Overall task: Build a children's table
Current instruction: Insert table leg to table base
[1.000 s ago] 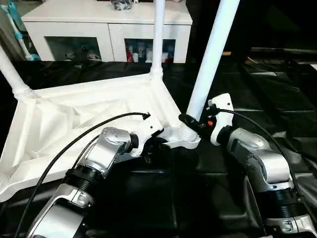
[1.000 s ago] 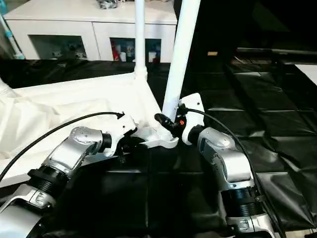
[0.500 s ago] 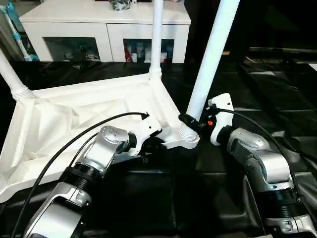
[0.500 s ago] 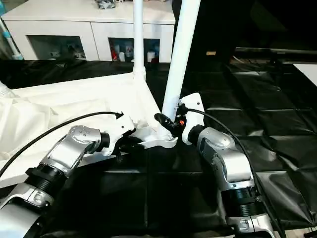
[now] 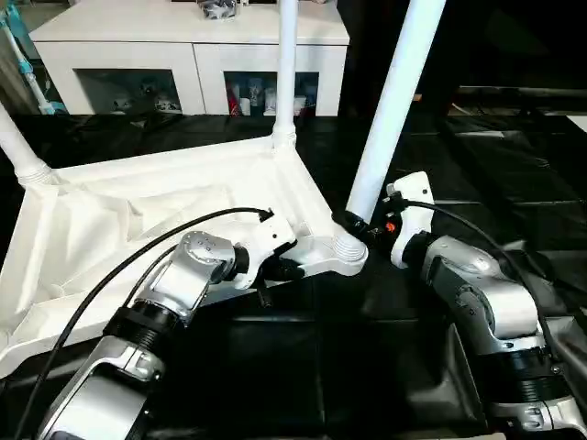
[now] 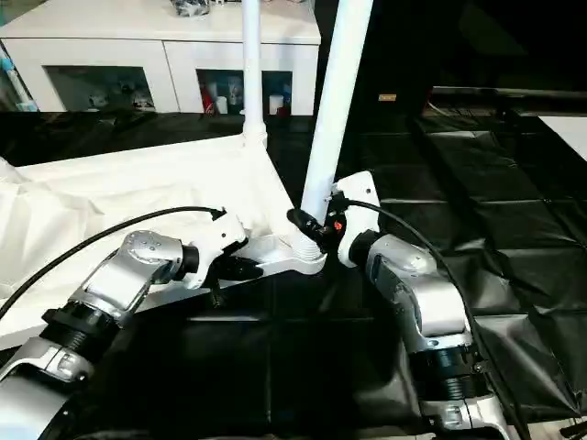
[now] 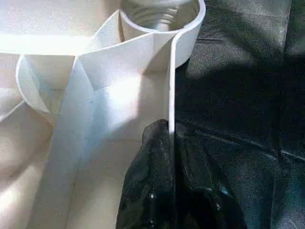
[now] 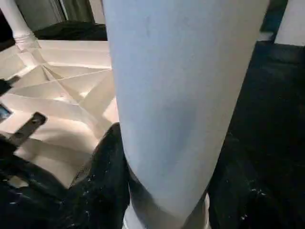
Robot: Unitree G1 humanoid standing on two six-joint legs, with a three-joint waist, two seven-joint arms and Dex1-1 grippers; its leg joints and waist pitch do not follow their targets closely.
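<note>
Left tool [image 7: 170,143]: closes over the last second from partly spread to pinched on the thin edge rib of the tabletop [image 5: 138,229], one black finger [image 7: 147,171] on each face of the rib, just beside the near corner socket [image 7: 162,19]. Tabletop and legs sit where they were.

Right tool [image 5: 353,225]: half spread around the base of the near leg [image 5: 390,110], fingers on either side of the tube just above the socket; contact looks like a grip, unchanged from before.

Tabletop: white plastic, lying upside down on the black-covered bench [image 5: 459,165], ribbed X-braced underside facing up, near edge toward the robot.

Near leg: long white tapered tube, held above the near right corner socket, leaning slightly to the right as it rises.

Far leg [image 5: 284,64]: upright in the far right corner socket.

Left leg [image 5: 18,142]: seated in the far left corner socket, tilted outward.

Cabinet [image 5: 183,46]: white, glass doors, behind the bench, well apart from the work.

Cables [image 5: 138,266]: black, one along each silver forearm.
</note>
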